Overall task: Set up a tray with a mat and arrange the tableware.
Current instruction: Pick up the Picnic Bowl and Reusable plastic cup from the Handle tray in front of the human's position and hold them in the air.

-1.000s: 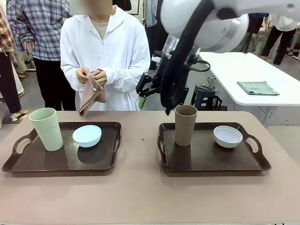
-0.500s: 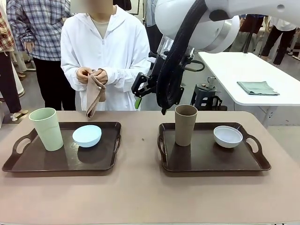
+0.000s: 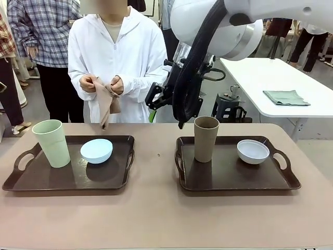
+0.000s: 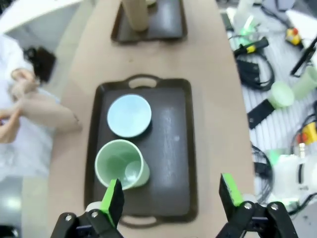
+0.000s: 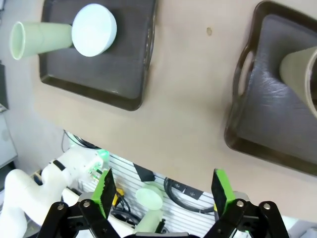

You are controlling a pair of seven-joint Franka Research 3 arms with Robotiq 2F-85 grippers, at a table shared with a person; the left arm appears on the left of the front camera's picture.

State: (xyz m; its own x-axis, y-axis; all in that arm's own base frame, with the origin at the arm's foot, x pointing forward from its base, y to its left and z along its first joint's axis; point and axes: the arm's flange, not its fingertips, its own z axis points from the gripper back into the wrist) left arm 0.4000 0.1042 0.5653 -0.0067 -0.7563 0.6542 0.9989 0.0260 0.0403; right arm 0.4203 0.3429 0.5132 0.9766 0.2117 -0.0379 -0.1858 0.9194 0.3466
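Tableware: sitting in pairs on two dark trays, side by side on the table (image 3: 156,219). Keeping green cup (image 3: 51,143) and blue bowl (image 3: 96,150) close together on the left tray (image 3: 62,179), cup nearer the outer handle, bowl just beside it toward the middle. Repeating that left-to-right order on the right tray (image 3: 229,177) with brown cup (image 3: 206,138) and white bowl (image 3: 253,151), these two a little apart. Resting straight on bare tray floors, with no mat under either pair. Holding up a tan mat (image 3: 108,107) at the far side, between the person's hands (image 3: 88,83), probably readying it for one tray. Hanging high beyond the outer end of the left tray with left gripper (image 4: 171,178), fingers spread wide and pinching nothing, seemingly leaving room below. Keeping right gripper (image 5: 162,172) likewise spread and empty, raised over the gap between the trays. Judging the next need: lifting cup and bowl off before laying any mat.
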